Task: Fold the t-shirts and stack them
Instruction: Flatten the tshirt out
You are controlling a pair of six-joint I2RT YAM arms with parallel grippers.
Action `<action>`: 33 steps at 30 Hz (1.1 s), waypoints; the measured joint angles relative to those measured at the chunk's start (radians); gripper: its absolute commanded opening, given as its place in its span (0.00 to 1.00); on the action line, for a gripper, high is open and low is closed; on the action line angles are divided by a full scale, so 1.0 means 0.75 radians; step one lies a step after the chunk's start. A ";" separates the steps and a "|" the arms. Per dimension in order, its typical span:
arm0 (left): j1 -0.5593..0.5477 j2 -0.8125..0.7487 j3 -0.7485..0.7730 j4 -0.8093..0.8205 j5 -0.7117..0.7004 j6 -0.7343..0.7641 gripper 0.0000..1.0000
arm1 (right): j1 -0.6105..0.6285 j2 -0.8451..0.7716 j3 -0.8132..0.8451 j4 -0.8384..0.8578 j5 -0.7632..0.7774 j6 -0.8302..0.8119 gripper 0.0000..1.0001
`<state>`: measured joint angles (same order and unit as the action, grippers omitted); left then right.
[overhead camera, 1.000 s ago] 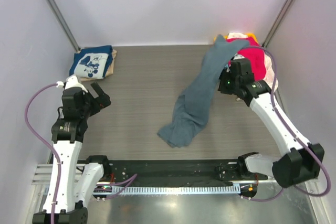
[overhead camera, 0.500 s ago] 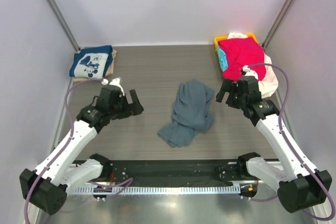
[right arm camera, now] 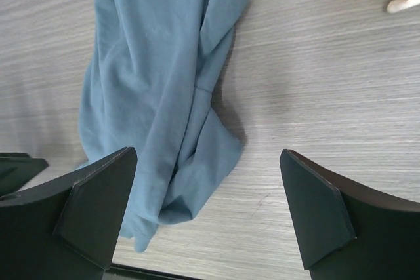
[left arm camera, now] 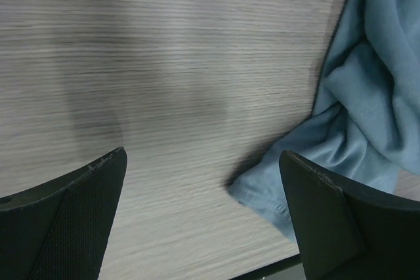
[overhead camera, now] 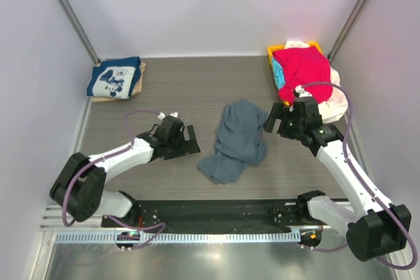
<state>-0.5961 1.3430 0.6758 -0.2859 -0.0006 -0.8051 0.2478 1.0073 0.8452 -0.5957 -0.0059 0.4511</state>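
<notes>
one crumpled blue-grey shirt (overhead camera: 237, 137) on the table (overhead camera: 184, 90)
left gripper (overhead camera: 193, 142) and right gripper (overhead camera: 273, 121) flank it, both jaws wide apart.

Crumpled blue-grey tee (overhead camera: 236, 139) btwn open pincers

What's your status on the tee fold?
Left gripper, right gripper: jaws open, empty. Slate blue-grey tee crumpled between them, unfolded. Nothing blocking either approach.

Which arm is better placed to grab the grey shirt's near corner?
Left: its open fingers point at that shirt corner, just ahead on the table. The right fingers hang beside the far half.
</notes>
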 measured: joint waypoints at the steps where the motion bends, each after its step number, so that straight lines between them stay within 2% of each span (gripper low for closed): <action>1: -0.030 0.035 0.001 0.033 0.006 -0.012 0.97 | 0.000 0.008 -0.003 0.001 -0.005 0.000 0.97; 6: -0.155 0.087 -0.002 0.126 0.018 -0.074 0.92 | 0.000 0.066 -0.004 0.017 -0.022 0.000 0.97; 9: -0.227 0.088 -0.038 0.191 0.016 -0.119 0.78 | 0.003 0.119 -0.004 0.049 -0.042 0.000 0.97; 11: -0.253 0.090 -0.059 0.242 0.022 -0.144 0.72 | 0.009 0.167 -0.004 0.084 -0.057 0.003 0.97; 16: -0.291 0.102 -0.105 0.361 0.041 -0.208 0.66 | 0.053 0.365 0.007 0.189 -0.092 0.021 0.95; 18: -0.304 0.104 -0.121 0.398 0.043 -0.221 0.58 | 0.077 0.466 0.033 0.219 -0.098 0.025 0.93; 21: -0.317 0.104 -0.153 0.430 0.043 -0.247 0.29 | 0.103 0.595 0.088 0.256 -0.109 0.028 0.87; 22: -0.320 0.105 -0.166 0.432 0.043 -0.254 0.17 | 0.108 0.631 0.108 0.272 -0.113 0.029 0.80; 24: -0.322 0.102 -0.185 0.425 0.042 -0.255 0.06 | 0.122 0.697 0.151 0.299 -0.123 0.029 0.70; 25: -0.322 0.099 -0.189 0.416 0.041 -0.250 0.00 | 0.126 0.729 0.172 0.315 -0.128 0.027 0.59; 28: -0.323 0.051 -0.186 0.347 0.008 -0.239 0.00 | 0.133 0.812 0.225 0.343 -0.149 0.023 0.34; 31: -0.321 -0.047 -0.160 0.218 -0.052 -0.210 0.00 | 0.134 0.893 0.283 0.356 -0.176 0.018 0.14; 32: -0.314 -0.083 -0.143 0.170 -0.073 -0.197 0.00 | 0.134 0.918 0.303 0.356 -0.186 0.018 0.01; 33: -0.301 -0.130 -0.122 0.120 -0.092 -0.178 0.00 | 0.134 0.947 0.331 0.355 -0.197 0.016 0.01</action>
<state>-0.8219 1.2457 0.5842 -0.1963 -0.0692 -0.9382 0.3481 1.7172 1.0935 -0.3294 -0.1535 0.4633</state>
